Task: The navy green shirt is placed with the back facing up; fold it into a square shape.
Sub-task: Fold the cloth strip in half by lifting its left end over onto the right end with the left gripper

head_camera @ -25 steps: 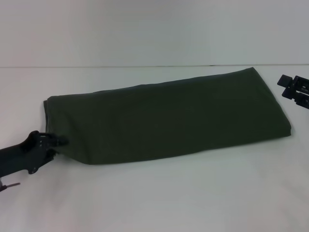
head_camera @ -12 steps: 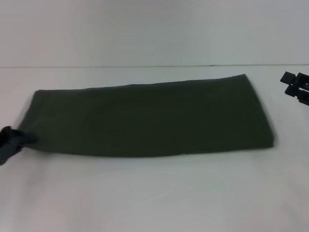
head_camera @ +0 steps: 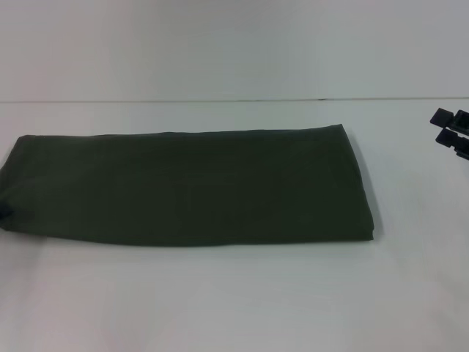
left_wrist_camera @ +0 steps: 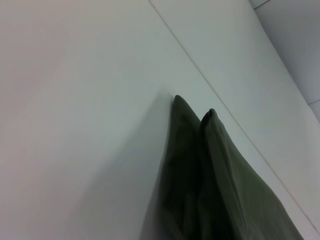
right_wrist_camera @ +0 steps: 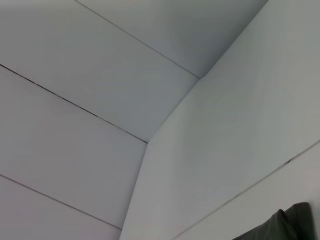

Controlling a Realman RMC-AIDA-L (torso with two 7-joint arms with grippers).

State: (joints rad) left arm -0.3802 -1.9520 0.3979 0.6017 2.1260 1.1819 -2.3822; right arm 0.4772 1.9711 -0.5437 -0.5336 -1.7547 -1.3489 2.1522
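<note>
Folded navy green shirt [head_camera: 190,187], left hand [head_camera: 4,213] seemingly gripping

A white surface [head_camera: 234,301] is filling the lower part of the head view, running from the near edge back to a thin dark line at its far edge. A pale wall [head_camera: 234,44] is rising behind that far edge, its panels showing thin seams.

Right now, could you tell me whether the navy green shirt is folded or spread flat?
Folded: the navy green shirt lies as a long narrow band, no sleeves showing.
</note>
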